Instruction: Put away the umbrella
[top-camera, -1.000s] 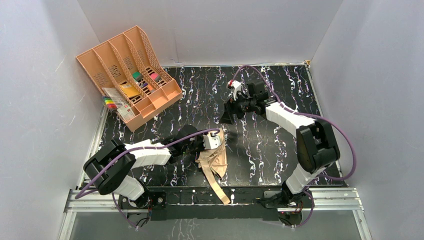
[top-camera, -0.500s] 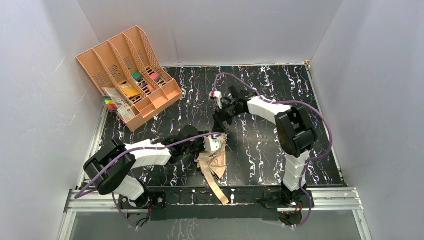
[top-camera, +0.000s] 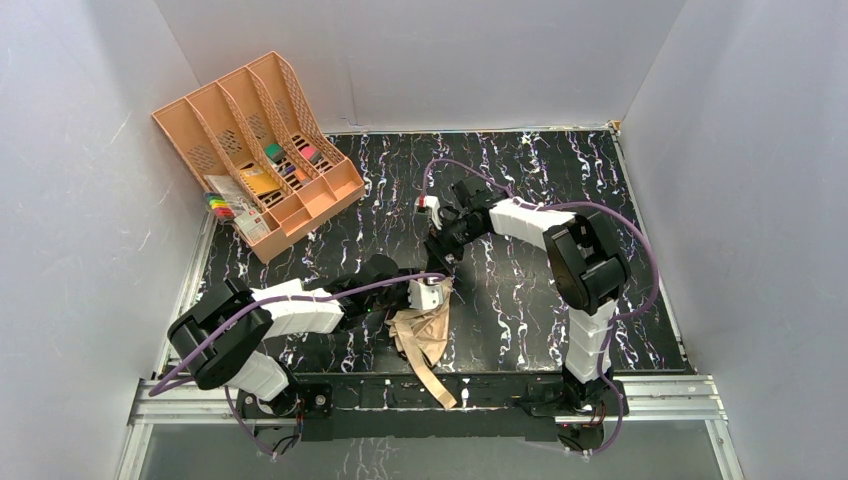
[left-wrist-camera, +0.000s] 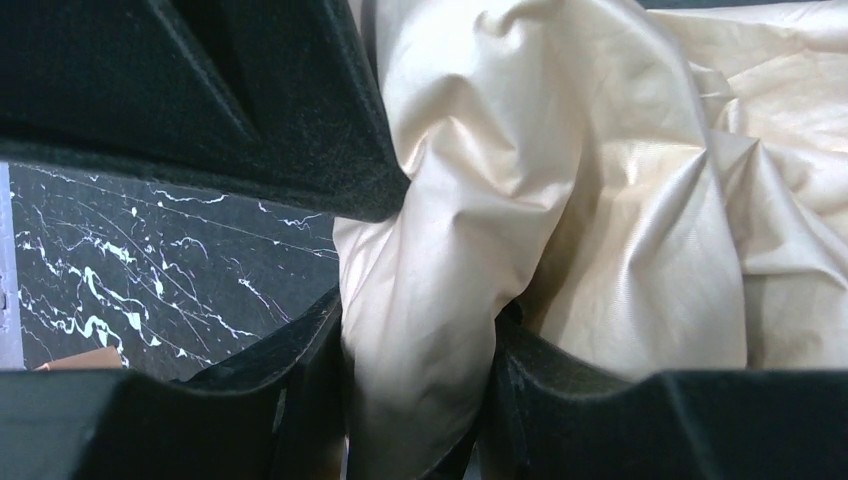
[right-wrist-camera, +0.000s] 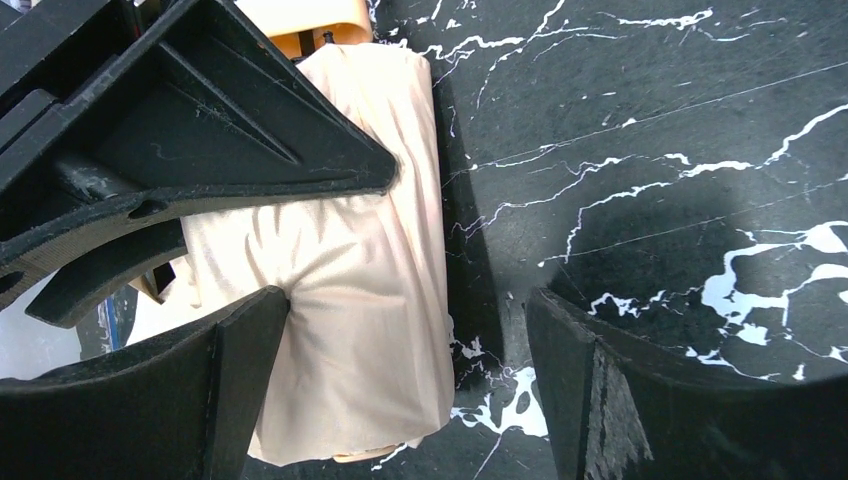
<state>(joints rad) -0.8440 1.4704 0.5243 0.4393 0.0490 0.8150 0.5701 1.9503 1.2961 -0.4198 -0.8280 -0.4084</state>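
Fabric of the umbrella (left-wrist-camera: 600, 200) fills the left wrist view. A pale tan fold is pinched between the dark fingers of the left gripper (left-wrist-camera: 400, 260), whose jaws stand narrow and are closed on the cloth. That view shows the grip itself but little of how the bundle lies. The top view shows more: the umbrella trails back from the left gripper toward the arm bases, crumpled on the black marbled table (top-camera: 560, 190), with one long end reaching the near rail. The right gripper (top-camera: 443, 258) sits just beyond the left one, on its far side, pointing down at the bundle. Only the right wrist view shows that its jaws are spread wide and hold nothing. One finger hangs over the fabric and the other over bare table beside it. The left gripper crosses the cloth just ahead of those fingers, and past it shows a rounded tan piece, apparently the handle (right-wrist-camera: 300, 15). Well off to the left of both hands, by the wall, stands a peach file tray (top-camera: 255, 150).
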